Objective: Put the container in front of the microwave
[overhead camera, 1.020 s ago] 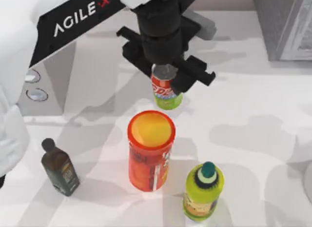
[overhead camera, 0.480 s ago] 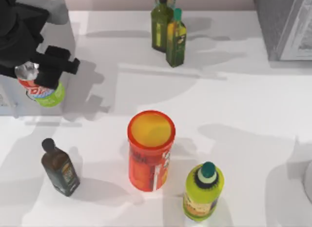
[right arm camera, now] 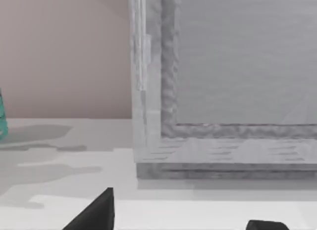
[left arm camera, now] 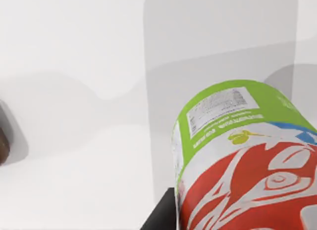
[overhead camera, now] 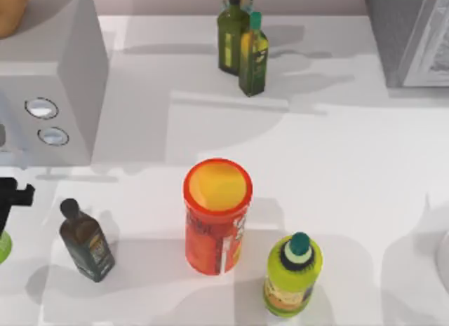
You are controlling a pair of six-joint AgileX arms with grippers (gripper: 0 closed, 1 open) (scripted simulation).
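Left gripper (overhead camera: 5, 200): matte black, blocky. Right gripper (right arm camera: 183, 225): black fingers (right arm camera: 96, 212), angular, wedge-shaped.

Kitchen: microwave (overhead camera: 45, 94), oil bottles (overhead camera: 242, 49)

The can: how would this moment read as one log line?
left gripper: holding can | place: table's left edge, before microwave | right arm: parked by grey appliance

A wide bare stretch of the table (overhead camera: 351, 179) was left open at centre and right. The near middle was blocked by the orange-red canister (overhead camera: 216, 217) and the yellow-green bottle (overhead camera: 292, 275). Passage before the microwave (overhead camera: 66, 80) was narrowed by a dark bottle (overhead camera: 85, 242); two green bottles (overhead camera: 242, 45) stood at the back.
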